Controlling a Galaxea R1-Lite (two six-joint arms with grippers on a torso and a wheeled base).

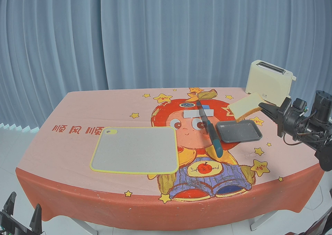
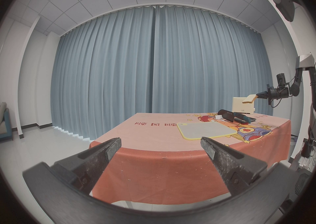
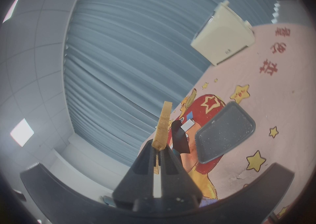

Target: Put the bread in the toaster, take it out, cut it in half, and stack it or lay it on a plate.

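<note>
Grip: pale square bread slice (image 1: 245, 107) is pinched by right gripper (image 1: 262, 105).
Entry: best uprighted, then lowered along the slot of the cream boxy toaster (image 1: 269, 83).

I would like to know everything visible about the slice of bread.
The bread is one square slice, pale cream with a tan crust, uncut. It hangs tilted in the air, held at one edge by the shut right gripper. In the head view it lies between the toaster and the dark tray, touching neither.
</note>
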